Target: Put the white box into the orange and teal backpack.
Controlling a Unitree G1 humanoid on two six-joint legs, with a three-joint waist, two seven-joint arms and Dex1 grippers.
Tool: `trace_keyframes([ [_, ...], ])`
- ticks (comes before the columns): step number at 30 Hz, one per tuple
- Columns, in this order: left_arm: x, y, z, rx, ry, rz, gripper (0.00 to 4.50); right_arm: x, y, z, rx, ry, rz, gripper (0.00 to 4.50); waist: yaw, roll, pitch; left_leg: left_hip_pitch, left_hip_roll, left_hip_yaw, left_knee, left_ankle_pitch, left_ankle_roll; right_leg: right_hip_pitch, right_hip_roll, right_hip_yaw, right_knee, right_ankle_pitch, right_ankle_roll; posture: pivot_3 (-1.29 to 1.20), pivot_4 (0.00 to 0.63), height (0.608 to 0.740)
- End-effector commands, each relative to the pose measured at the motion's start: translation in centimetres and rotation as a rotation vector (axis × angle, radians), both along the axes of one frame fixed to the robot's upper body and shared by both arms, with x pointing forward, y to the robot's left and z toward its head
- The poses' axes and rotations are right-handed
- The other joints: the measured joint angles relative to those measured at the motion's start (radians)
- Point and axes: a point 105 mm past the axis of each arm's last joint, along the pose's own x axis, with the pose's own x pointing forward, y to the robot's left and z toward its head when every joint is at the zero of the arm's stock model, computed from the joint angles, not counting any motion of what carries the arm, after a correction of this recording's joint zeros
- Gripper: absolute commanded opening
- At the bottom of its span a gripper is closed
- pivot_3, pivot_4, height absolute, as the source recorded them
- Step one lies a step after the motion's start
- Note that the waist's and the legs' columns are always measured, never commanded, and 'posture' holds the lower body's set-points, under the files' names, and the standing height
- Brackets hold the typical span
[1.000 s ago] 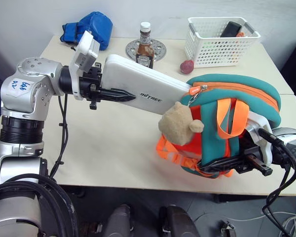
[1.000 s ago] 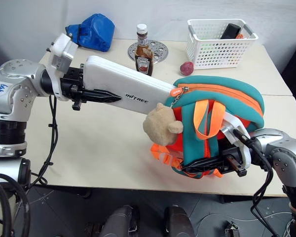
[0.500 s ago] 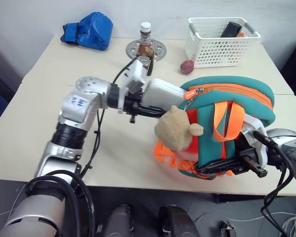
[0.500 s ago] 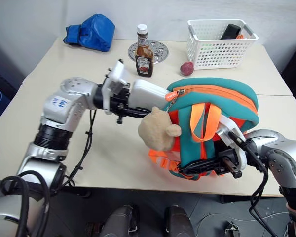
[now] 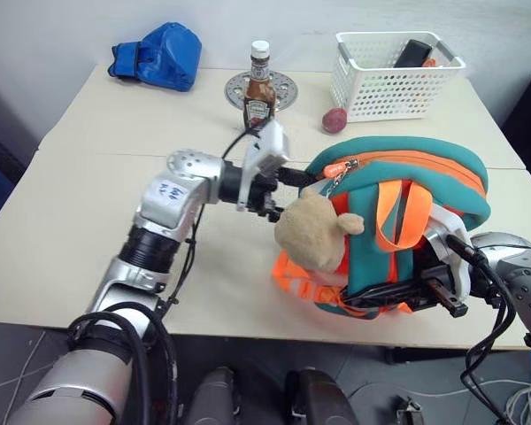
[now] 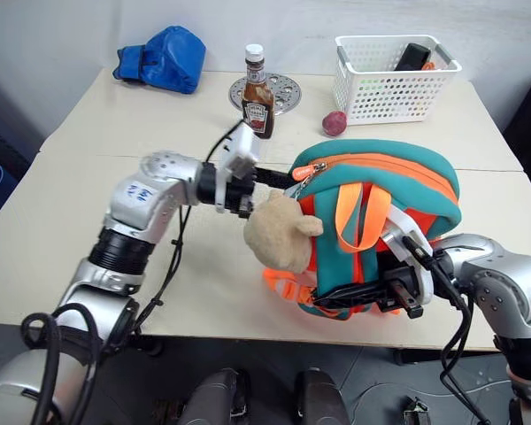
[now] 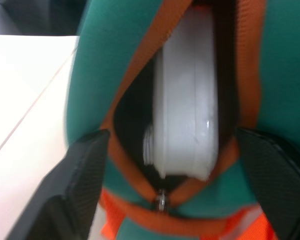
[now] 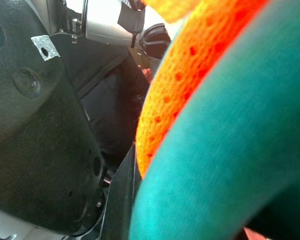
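The orange and teal backpack (image 5: 425, 168) stands upright on the table with its zipped top gaping toward my left arm. A tan plush toy (image 5: 311, 232) hangs at its front. Inside that opening, in the left wrist view, the white box (image 7: 187, 100) sits end-on between the orange zipper edges. My left gripper (image 5: 296, 177) is at the mouth of the backpack, open, its black fingers (image 7: 75, 190) spread wide to either side of the opening and clear of the box. My right gripper (image 5: 398, 294) is shut on the backpack's lower edge.
At the back of the table (image 5: 88, 221) are a blue boxing glove, a sauce bottle (image 5: 260, 84) on a round metal disc (image 5: 283, 87), a small red object (image 5: 334, 119) and a white perforated basket (image 5: 394, 75). The backpack stands near the table's front right edge.
My left arm moved right and pushed the white box most of the way into the backpack. The left gripper then let go of it and opened. The right gripper kept its hold.
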Motion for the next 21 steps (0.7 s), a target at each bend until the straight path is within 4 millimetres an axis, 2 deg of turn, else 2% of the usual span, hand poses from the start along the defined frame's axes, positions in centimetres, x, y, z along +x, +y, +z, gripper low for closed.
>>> trace_keyframes([
  [1, -2.4, 2.4, 3.3, -0.052, -0.053, -0.051, 4.12, 0.2, 0.4, -0.3, 0.006, -0.009, 0.001, 0.00, 0.000, 0.000, 0.000, 0.000, 0.000, 0.000, 0.000, 0.000, 0.000, 0.000, 0.000, 0.000, 0.000, 0.000, 0.000, 0.00, 0.150, 0.740],
  [5, -4.0, 4.1, 4.5, -0.060, -0.043, -0.061, 4.12, 0.7, 0.7, -0.6, 0.004, -0.023, -0.015, 0.00, 0.004, 0.000, 0.000, 0.000, 0.000, -0.001, 0.000, 0.000, 0.000, 0.001, 0.000, 0.000, 0.000, 0.000, 0.000, 0.00, 0.150, 0.740],
  [8, -4.5, 4.3, 4.8, -0.059, -0.059, -0.040, 4.12, 1.0, 0.8, -0.8, 0.004, -0.028, -0.022, 0.00, 0.004, 0.000, 0.000, 0.000, 0.000, -0.001, 0.001, 0.000, 0.000, 0.001, -0.001, 0.000, 0.000, 0.000, 0.000, 0.00, 0.150, 0.740],
  [10, -3.4, 4.3, 3.9, -0.029, -0.087, 0.029, 4.12, 1.1, 0.9, -0.8, 0.006, -0.031, -0.020, 0.00, 0.005, 0.000, 0.000, 0.000, 0.000, -0.001, 0.001, 0.000, 0.000, 0.001, -0.001, 0.000, 0.000, 0.000, 0.000, 0.00, 0.150, 0.740],
  [14, 0.6, 4.8, 2.2, -0.007, -0.107, 0.210, 4.12, 1.2, 1.1, -0.8, 0.011, -0.041, -0.018, 0.00, 0.004, 0.000, 0.000, 0.001, 0.000, -0.001, 0.001, 0.000, 0.000, 0.001, 0.000, 0.000, 0.000, 0.000, 0.000, 0.00, 0.150, 0.740],
  [17, 1.7, 5.0, 2.2, -0.045, -0.102, 0.228, 3.49, 1.1, 1.1, -0.8, 0.012, -0.039, -0.019, 0.00, 0.003, 0.000, 0.000, 0.001, 0.000, 0.000, 0.001, -0.001, 0.001, 0.001, 0.000, 0.000, 0.000, 0.000, 0.000, 0.00, 0.150, 0.740],
  [21, 2.2, 4.4, 1.9, -0.044, -0.112, 0.217, 2.23, 1.1, 1.0, -0.7, 0.016, -0.036, -0.024, 0.00, 0.005, 0.000, 0.000, 0.000, 0.000, 0.000, 0.001, -0.002, 0.003, 0.000, 0.000, 0.000, 0.000, 0.000, 0.000, 0.00, 0.150, 0.740],
])
